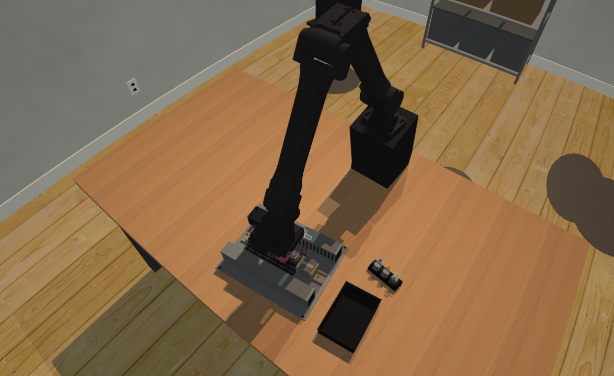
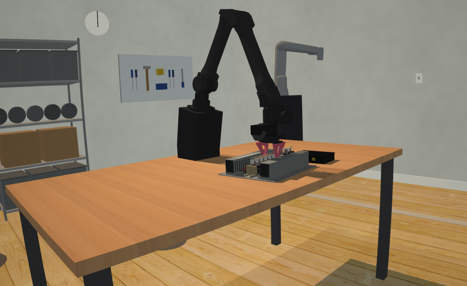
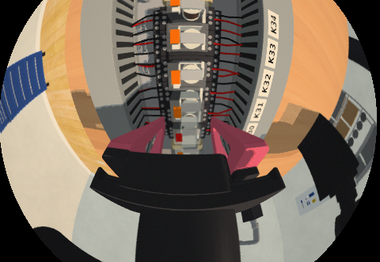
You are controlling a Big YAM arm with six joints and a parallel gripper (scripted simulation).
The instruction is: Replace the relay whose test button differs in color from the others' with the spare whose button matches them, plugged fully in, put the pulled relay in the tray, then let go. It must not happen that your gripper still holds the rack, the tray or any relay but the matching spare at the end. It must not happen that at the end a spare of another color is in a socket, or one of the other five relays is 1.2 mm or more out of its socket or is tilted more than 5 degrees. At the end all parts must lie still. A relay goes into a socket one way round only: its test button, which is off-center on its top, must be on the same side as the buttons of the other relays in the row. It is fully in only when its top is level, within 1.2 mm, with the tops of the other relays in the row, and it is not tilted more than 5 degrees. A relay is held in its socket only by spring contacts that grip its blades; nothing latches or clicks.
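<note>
A grey panel (image 1: 283, 268) holds a row of clear relays between black terminal strips. In the wrist view several relays (image 3: 187, 37) have orange buttons on their left side. The second-nearest relay (image 3: 182, 137) has a red button. My gripper (image 3: 188, 120) is open, with its pink fingers low on either side of the red-button relay; I cannot tell if they touch it. It also shows in the side view (image 2: 270, 149) down at the panel (image 2: 267, 165). A black holder (image 1: 385, 274) to the right carries three spares with blue, orange and green buttons. The black tray (image 1: 349, 315) is empty.
Grey slotted wire ducts (image 3: 113, 51) flank the relay row, the right one labelled K31 to K34. The arm's black base block (image 1: 382, 144) stands at the back of the table. The tray also shows behind the panel in the side view (image 2: 320, 155).
</note>
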